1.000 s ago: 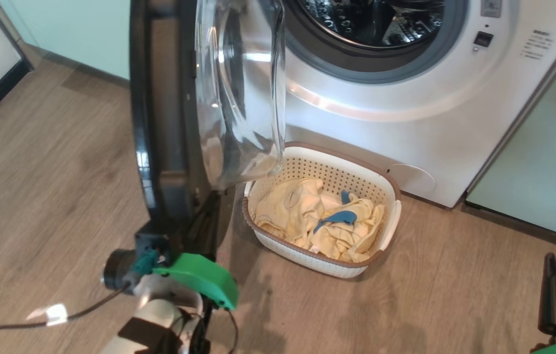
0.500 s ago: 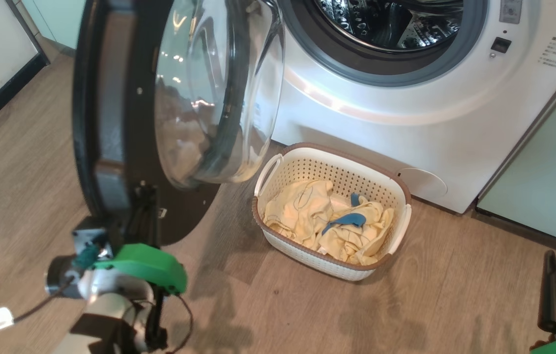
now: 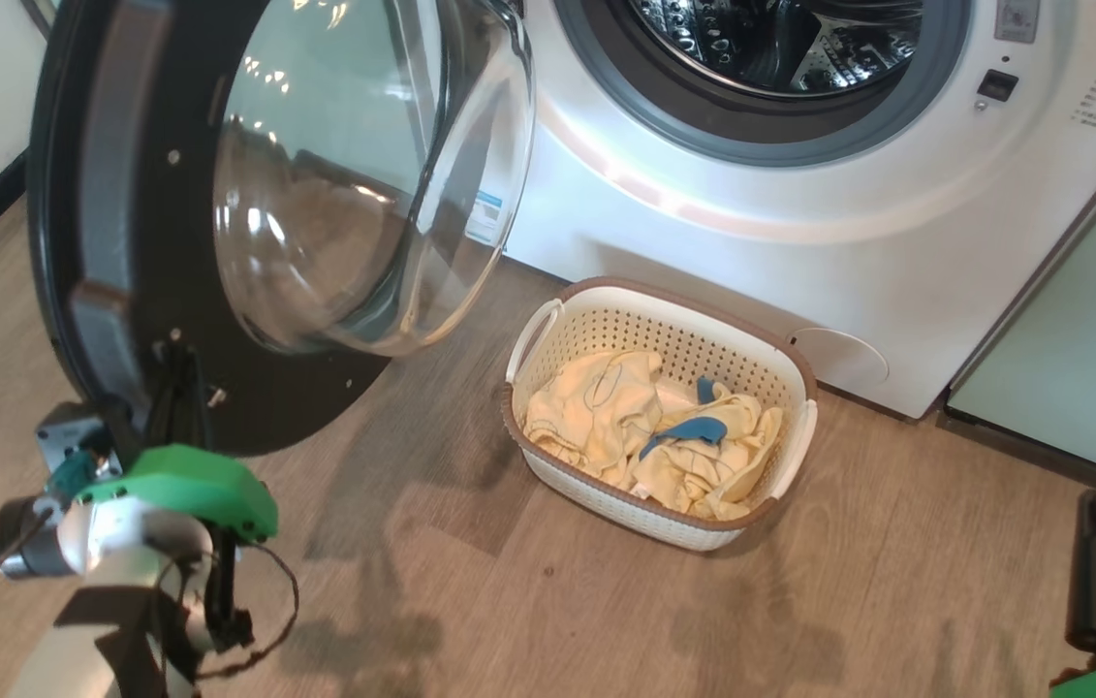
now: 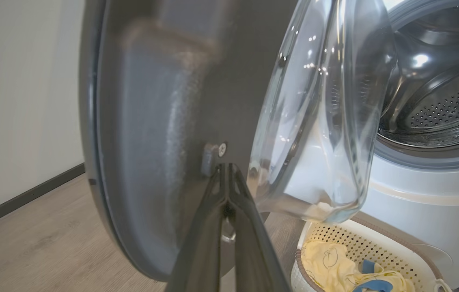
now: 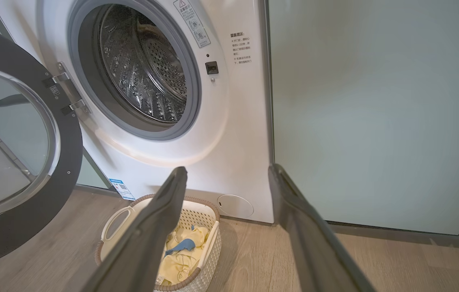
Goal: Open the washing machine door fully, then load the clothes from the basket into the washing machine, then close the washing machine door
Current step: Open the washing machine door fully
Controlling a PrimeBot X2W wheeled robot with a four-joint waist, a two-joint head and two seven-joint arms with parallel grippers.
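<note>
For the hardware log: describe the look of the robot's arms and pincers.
The left pincer and right pincer each have two long, dark, tapering fingers on a bright green wrist cover. The left forearm is white with a black band, a teal connector and thin black cables looping beside it.

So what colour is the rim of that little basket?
Brown; the basket rim shows best in the head view.

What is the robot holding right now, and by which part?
Nothing is held. The left gripper has its jaws shut and empty, tips against the dark inner face of the washing machine door; the right gripper has open, empty jaws.
</note>
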